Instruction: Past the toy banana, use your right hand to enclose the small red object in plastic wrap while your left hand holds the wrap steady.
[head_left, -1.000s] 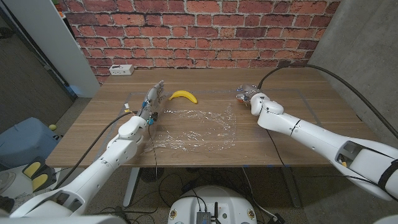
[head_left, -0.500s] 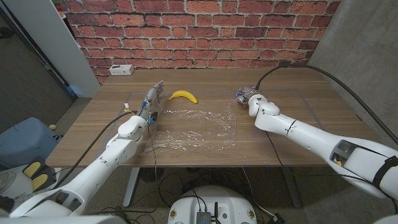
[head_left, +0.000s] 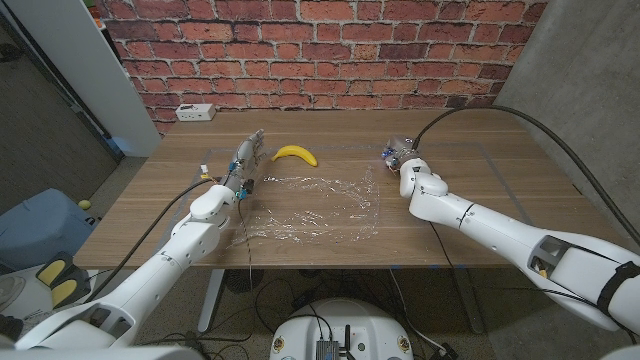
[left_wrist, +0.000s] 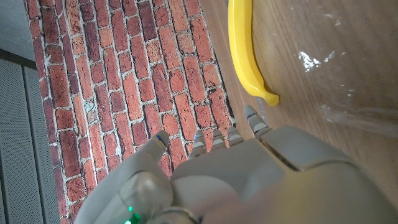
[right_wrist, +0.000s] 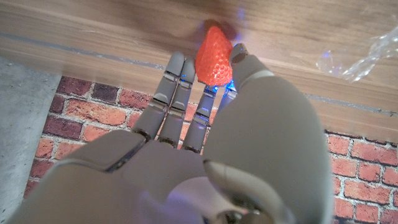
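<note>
1. Red brick wall runs behind the wooden tabletop (head_left: 150, 200), with a white power strip (head_left: 195, 112) lying at the far left edge near the wall.
2. Plastic wrap (head_left: 315, 205) is spread crumpled on the middle of the tabletop; the toy banana (head_left: 296, 153) lies just beyond its far left corner, apart from it.
3. Left hand (head_left: 240, 170) stands at the wrap's left edge with its fingers stretched toward the wall, holding nothing; the banana is just beside its fingertips to the right. Whether it touches the wrap cannot be told. In the left wrist view the banana (left_wrist: 245, 53) curves past the fingertips (left_wrist: 250, 116) and a piece of wrap (left_wrist: 348, 81) shows beside them.
4. Right hand (head_left: 403, 158) is at the far right of the wrap, past its corner. In the right wrist view the small red object (right_wrist: 214, 57), shaped like a strawberry, is pinched between the thumb and the fingers (right_wrist: 176, 87) against the tabletop, with a bit of wrap (right_wrist: 367, 53) off to the side.
</note>
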